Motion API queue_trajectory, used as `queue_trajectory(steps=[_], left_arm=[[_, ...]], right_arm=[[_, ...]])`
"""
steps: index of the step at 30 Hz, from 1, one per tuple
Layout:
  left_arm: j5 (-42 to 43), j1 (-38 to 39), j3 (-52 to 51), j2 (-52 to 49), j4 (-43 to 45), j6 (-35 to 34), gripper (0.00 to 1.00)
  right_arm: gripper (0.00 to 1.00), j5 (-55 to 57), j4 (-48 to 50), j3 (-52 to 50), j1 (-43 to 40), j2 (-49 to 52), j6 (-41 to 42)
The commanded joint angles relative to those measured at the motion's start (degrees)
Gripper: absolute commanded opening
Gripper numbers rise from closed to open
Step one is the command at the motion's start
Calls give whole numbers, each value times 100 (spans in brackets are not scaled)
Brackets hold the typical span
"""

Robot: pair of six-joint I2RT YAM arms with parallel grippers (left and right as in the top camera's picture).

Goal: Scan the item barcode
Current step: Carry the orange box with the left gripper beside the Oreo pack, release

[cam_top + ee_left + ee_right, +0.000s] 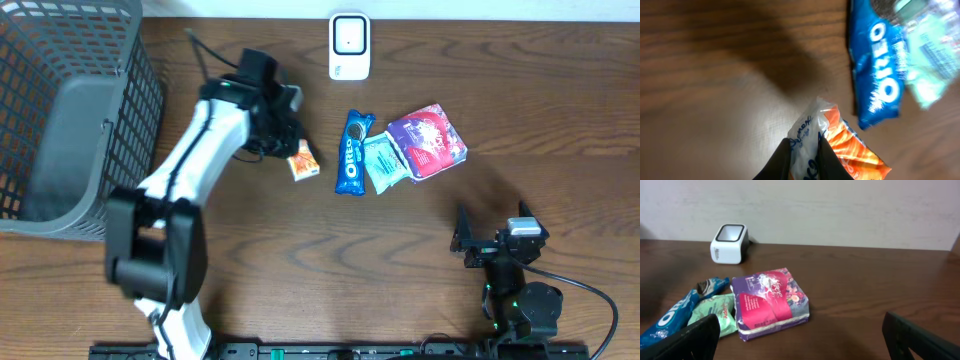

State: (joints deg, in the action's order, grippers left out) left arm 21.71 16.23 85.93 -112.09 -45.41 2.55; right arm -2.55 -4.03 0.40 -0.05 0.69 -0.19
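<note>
The brown wooden table (400, 270) carries everything. At its far left stands a grey mesh basket (60, 120), probably the drop place for goods once scanned.

The left arm (190, 160) reaches from the near edge up to the middle of the table. The right arm sits folded at the near right, well apart from the goods. Its right gripper (495, 242) has its jaws spread wide with nothing between them, likely parked out of the way while the other arm works.

A cluster of goods lies right of centre:
- A purple tissue pack (428, 142) is furthest right.
- A mint-green packet (385, 162) is tucked partly under it.
- A blue Oreo pack (353, 152) lies lengthwise on the left of the cluster.

The white barcode scanner (349, 46) stands at the far edge, its window facing up, so a code probably has to be turned downward over it.

The task's thing, a small orange snack packet (852, 152), sits just left of the Oreo pack and near of the scanner. The left gripper (805, 157) is clamped on the packet's white, dark-lettered part. That is a sensible grip, since it leaves the orange part uncovered, though the fingers hide some of the lettering. I cannot tell whether the packet has left the wood. No barcode shows on it in any view.
</note>
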Motion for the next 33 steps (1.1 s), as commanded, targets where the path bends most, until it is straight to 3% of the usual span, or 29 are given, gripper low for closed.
queue_trajectory(steps=[1, 5, 7, 12, 23, 28, 33], left_arm=[[-103, 142, -28, -343, 245, 511, 9], [-101, 212, -28, -693, 761, 538, 9], [-59, 223, -28, -800, 1003, 533, 15], [557, 310, -26, -824, 1213, 535, 57], [1130, 669, -20, -824, 1349, 535, 57], [957, 621, 153, -782, 1344, 516, 58], [527, 372, 271, -374, 1237, 17, 63]], right_arm=[[99, 33, -24, -9, -39, -31, 98], [99, 31, -24, -9, -39, -31, 98], [99, 31, -24, -9, -39, -31, 98], [99, 33, -24, -9, -39, -31, 98], [99, 31, -24, -9, -39, -31, 98], [99, 31, -24, -9, -39, -31, 98], [99, 31, -24, -9, -39, -31, 98]])
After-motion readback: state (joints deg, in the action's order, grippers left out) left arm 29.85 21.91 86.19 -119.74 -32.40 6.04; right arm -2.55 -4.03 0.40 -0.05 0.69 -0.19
